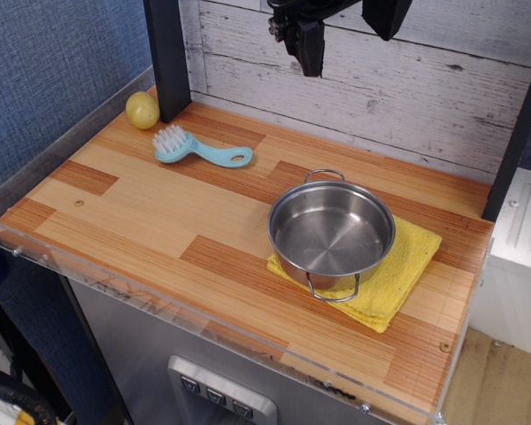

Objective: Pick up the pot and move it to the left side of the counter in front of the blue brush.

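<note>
The shiny steel pot stands upright and empty on a yellow cloth at the right of the wooden counter, its wire loop handles at the back and the front. The light-blue brush with white bristles lies at the back left, bristles to the left. My gripper hangs high at the top of the view, above and behind the pot, well clear of it. Its black fingers point down and are well apart with nothing between them.
A yellow lemon-like ball sits at the back left corner beside a black post. The yellow cloth lies under the pot. A clear plastic rim edges the counter front. White plank wall stands behind.
</note>
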